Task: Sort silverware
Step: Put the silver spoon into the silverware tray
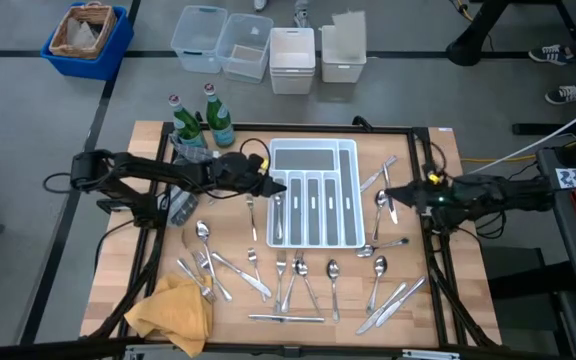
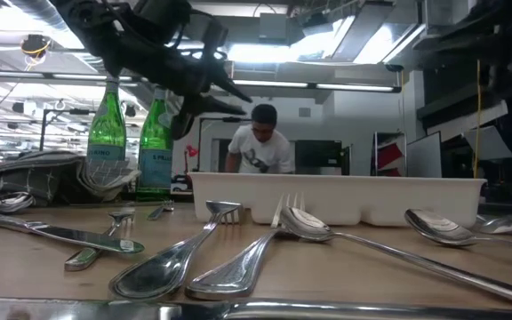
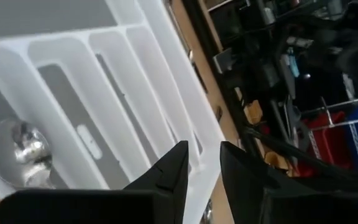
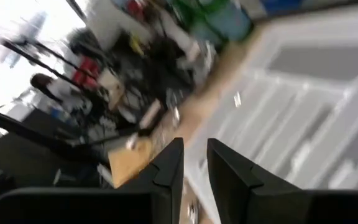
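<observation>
The silverware lies scattered on the wooden table: forks, spoons and knives along the near edge [image 1: 298,285], some left of the white tray [image 1: 357,195] and some right of it [image 1: 380,212]. One spoon [image 3: 18,148] lies in the tray's leftmost long compartment [image 1: 278,212]. My left gripper [image 1: 276,186] hovers open above the tray's left edge with nothing between its fingers [image 3: 202,163]. My right gripper [image 1: 386,194] hangs open in the air just right of the tray, and it too holds nothing [image 4: 193,163].
Two green bottles [image 1: 190,122] [image 1: 218,120] stand at the table's far left, a grey bundle [image 1: 183,205] under the left arm. A yellow cloth [image 1: 173,310] lies at the near left corner. Plastic bins [image 1: 268,50] sit beyond the far edge. A person [image 2: 260,147] stands behind the table.
</observation>
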{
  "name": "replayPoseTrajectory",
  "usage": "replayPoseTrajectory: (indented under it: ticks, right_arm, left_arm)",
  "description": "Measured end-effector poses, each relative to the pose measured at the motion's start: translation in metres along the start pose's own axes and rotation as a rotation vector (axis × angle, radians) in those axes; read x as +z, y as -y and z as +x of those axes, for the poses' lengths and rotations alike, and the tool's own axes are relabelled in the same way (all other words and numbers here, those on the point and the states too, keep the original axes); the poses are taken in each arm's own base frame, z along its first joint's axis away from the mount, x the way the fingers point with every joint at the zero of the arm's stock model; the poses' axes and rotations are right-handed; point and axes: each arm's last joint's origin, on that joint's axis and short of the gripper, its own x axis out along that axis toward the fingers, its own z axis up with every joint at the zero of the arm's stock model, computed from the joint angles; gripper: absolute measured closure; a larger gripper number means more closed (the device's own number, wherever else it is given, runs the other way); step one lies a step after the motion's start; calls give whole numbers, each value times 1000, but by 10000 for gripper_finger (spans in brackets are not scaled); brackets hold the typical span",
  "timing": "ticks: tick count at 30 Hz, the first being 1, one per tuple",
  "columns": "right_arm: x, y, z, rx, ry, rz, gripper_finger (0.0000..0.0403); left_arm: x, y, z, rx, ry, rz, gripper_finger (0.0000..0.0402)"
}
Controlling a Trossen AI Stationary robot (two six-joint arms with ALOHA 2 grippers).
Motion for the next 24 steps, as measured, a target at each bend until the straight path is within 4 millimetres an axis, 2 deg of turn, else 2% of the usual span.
replayPoseTrajectory:
  ticks: [6, 11, 19, 24]
  right_arm:
    - [-13, -6, 26, -169, -236, 190, 327]
    - [-29, 3, 47, -384, -350, 314, 327]
    - [-50, 25, 68, -795, -386, 371, 327]
    - [-60, 35, 76, -954, -384, 358, 327]
  left_arm:
    - [3, 0, -4, 5, 1, 24, 320]
    - [1, -2, -4, 33, -19, 22, 320]
    - [-4, -8, -5, 76, -85, 72, 320]
    - [-4, -8, -5, 78, -88, 91, 320]
